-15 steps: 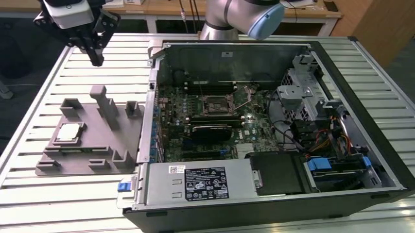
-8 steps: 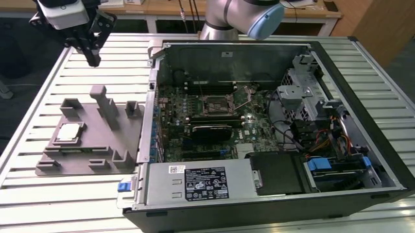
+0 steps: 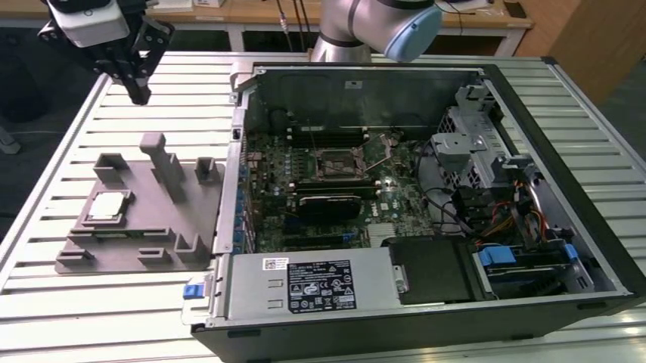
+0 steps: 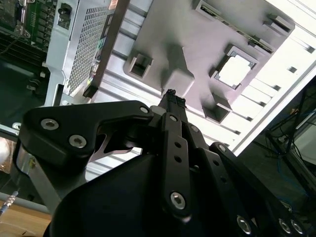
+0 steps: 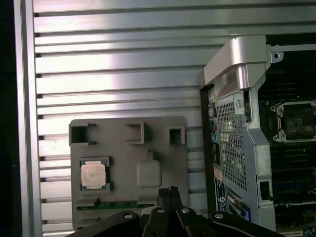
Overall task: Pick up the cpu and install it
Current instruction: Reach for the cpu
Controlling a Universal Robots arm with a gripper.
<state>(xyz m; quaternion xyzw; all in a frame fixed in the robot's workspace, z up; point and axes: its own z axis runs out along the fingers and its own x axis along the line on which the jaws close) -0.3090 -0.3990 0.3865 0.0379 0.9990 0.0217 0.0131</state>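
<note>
Black multi-link gripper point(image 4: 171, 97) filled the foreground in both wrist views, its two slim fingers drawn together to a single tip with nothing between them. In the exterior view it hung above the far left corner of the bench point(image 3: 91, 318), a table of silver aluminium slats running across its width. A pale wooden desk point(image 3: 253, 11) and dark floor lay beyond the far edge.

The cpu point(image 3: 108, 206), a small flat chip with a shiny silver metal top and pale rim, sat in a square pocket of the grey plastic fixture plate point(image 3: 141, 231) with upright posts, which rested near the bench's left edge as the exterior view has it. The chip lay flat, metal side up, its sides square with the plate's edges; it looked so nearly square that no long axis could be told. The gripper was well apart from it.

Just beside the plate lay an open black and grey computer case point(image 3: 353, 91), its green board carrying an uncovered metal-framed socket point(image 3: 338, 162).

The silver arm point(image 3: 374, 26) was cut off at the exterior view's top edge. In the first wrist view the gripper hid the plate's nearest edge, and glare bleached the chip's top in the second wrist view.
</note>
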